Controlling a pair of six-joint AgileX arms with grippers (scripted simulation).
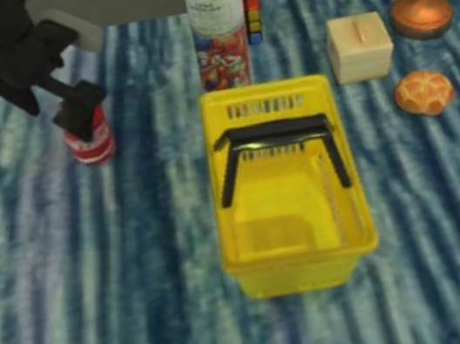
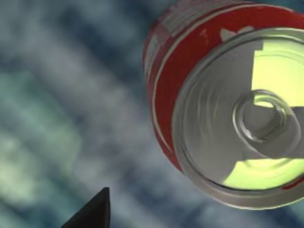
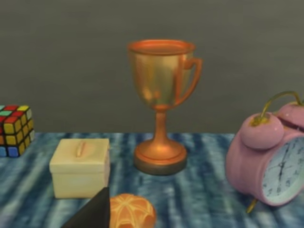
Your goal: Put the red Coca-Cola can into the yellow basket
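Standing upright at the upper left of the top view, the red Coca-Cola can [image 1: 92, 142] sits on the blue streaked tablecloth [image 1: 100, 291], well left of the yellow basket [image 1: 296, 240] at the frame's centre. The left gripper [image 1: 80, 118] hangs directly over the can's top, hiding it; whether its fingers have closed on the can I cannot tell. In the left wrist view the can's silver lid fills the right half of the frame. Behind the basket stand a white canister [image 1: 218, 24] and a Rubik's cube [image 1: 252, 9]; a cream box [image 1: 359, 46], copper trophy [image 1: 424, 11] and round bun [image 1: 423, 93] occupy the upper right. The right wrist view adds a pink alarm clock [image 3: 268, 156]. The right arm is out of the top view
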